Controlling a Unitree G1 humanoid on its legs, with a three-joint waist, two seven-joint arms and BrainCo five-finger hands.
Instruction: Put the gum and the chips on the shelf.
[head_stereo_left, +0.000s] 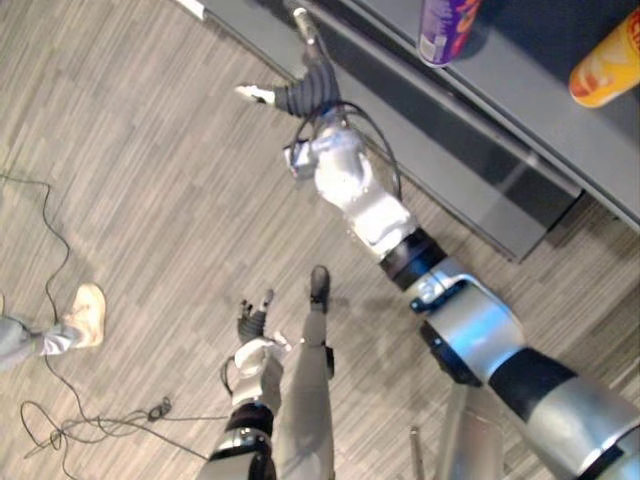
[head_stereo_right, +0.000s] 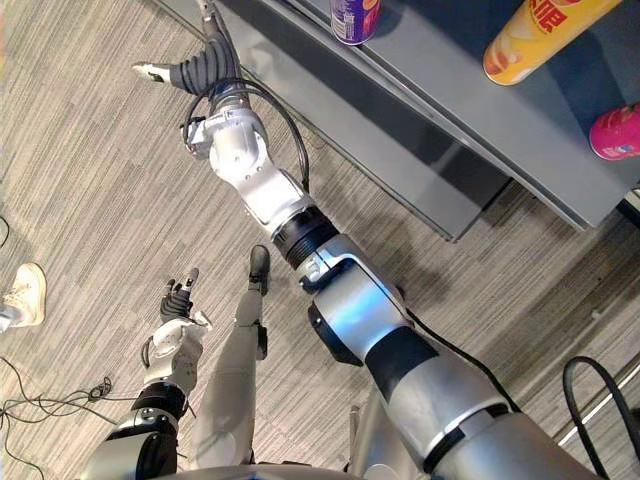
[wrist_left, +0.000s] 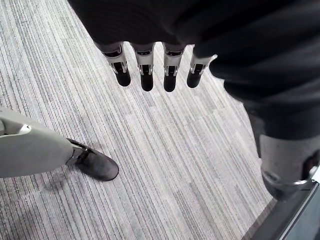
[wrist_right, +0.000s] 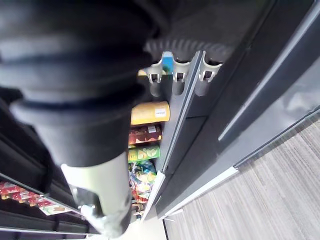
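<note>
Gum cannot be singled out. Lower left: left hand (head_stereo_left: 252, 322), fingers straight and apart, empty above the floor (head_stereo_left: 120, 150). Upper centre: right hand (head_stereo_left: 305, 95), fingers spread, empty, at the edge of the dark unit (head_stereo_left: 480, 190). Upper right: chips tube (head_stereo_left: 605, 65) upright on that unit; grasp likely best mid-body, kept vertical.

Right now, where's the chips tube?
In the right eye view the chips tube lies at the top right on the dark counter, between the purple can and a pink item.
</note>
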